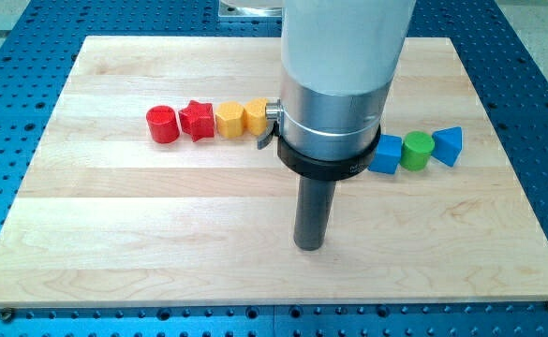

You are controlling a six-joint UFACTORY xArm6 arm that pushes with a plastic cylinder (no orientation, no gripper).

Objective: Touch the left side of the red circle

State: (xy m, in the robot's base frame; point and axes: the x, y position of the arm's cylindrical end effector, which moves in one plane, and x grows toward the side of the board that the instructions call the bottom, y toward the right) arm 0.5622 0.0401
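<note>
Small writing was seen on my tool's black ring, and my tip [309, 245], a bare rod holding nothing, was set down on the wooden board [114, 234] well to the view's lower right of the red circle [162, 124], which was flanked rightward by a red star [197, 120].

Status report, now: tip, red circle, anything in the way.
My tip on bare board, below the block row. Red circle at row's left end, untouched, red star against its right. Path to its left side looks open.
</note>
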